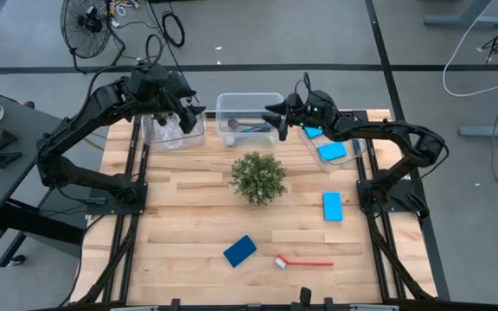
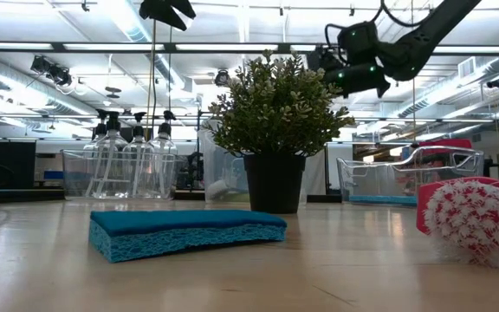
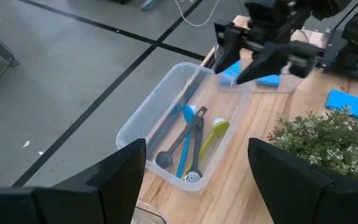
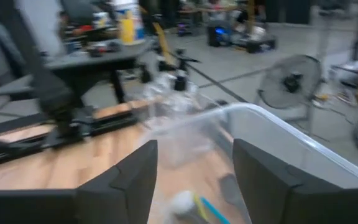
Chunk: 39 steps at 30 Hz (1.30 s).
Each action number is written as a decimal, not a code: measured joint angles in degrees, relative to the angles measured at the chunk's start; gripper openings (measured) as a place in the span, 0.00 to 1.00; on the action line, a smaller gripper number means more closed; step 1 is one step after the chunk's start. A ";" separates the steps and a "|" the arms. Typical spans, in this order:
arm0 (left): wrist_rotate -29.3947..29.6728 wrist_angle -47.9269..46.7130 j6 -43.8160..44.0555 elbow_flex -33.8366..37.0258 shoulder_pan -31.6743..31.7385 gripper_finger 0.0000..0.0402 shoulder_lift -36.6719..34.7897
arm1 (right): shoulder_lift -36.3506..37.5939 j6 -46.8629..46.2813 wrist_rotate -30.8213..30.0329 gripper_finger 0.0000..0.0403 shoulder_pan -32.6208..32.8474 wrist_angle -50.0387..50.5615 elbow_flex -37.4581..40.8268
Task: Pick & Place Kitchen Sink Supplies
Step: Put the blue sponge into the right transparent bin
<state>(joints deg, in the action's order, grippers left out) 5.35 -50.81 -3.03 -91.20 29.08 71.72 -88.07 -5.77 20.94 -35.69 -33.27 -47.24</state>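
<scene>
The left gripper (image 1: 195, 112) hangs spread and empty over the far left of the table, above the left bin (image 1: 173, 131) that holds the clear bottles (image 2: 131, 160). The right gripper (image 1: 277, 117) is also spread and empty, held over the right end of the middle bin (image 1: 249, 119). In that bin lie the brushes (image 3: 192, 140): a blue one, a yellow one and two dark grey ones, side by side along its length, below and a little left of the right gripper in the high view.

The right bin (image 1: 335, 147) at the far right edge holds two blue sponges (image 1: 332, 151), beneath the right forearm. A third sponge (image 1: 332, 206) lies flat on the open table on the right side, near the right arm's base. A fourth sponge (image 1: 239, 250) lies near the front edge, left of centre, and the red brush (image 1: 304, 263) lies just to its right, bristle head toward the sponge, apart from it.

The plant (image 1: 258, 177) stands mid-table, in front of the middle bin and between the bins and the front items. The wood on the left half of the table is bare from the left bin to the front edge, and a bare strip runs between the plant and the front sponge. Both arm bases stand at the table's side edges.
</scene>
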 joint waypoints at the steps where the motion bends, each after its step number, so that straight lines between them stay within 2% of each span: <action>1: -0.01 0.00 0.00 0.00 0.00 0.72 0.00 | 0.60 0.38 1.12 0.52 0.23 0.17 0.00; 7: 0.00 0.03 -0.04 0.00 0.00 0.72 0.00 | 6.20 5.65 5.91 0.52 2.55 2.78 0.00; 12: -0.01 0.79 -0.04 0.00 0.00 0.72 0.02 | 13.54 6.65 5.76 0.52 5.83 12.25 0.00; 19: 0.19 1.36 -0.48 -0.02 0.00 0.72 0.42 | 23.19 10.51 -0.44 0.52 14.92 24.13 0.00; 23: -0.37 1.51 -0.47 -0.04 -0.09 0.72 0.37 | 26.64 10.67 -6.56 0.52 21.46 29.29 0.00; 32: -7.97 2.97 5.33 -0.04 -1.20 0.72 0.37 | 28.41 7.39 -18.09 0.52 39.62 39.26 0.00; 39: -10.61 2.93 6.26 -0.02 -8.44 0.72 0.37 | 28.39 0.67 -27.87 0.52 51.02 45.71 0.00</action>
<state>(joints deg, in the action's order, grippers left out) -5.26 -47.88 3.23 -91.22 20.64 72.10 -59.68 -5.10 -6.93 15.34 12.44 -47.24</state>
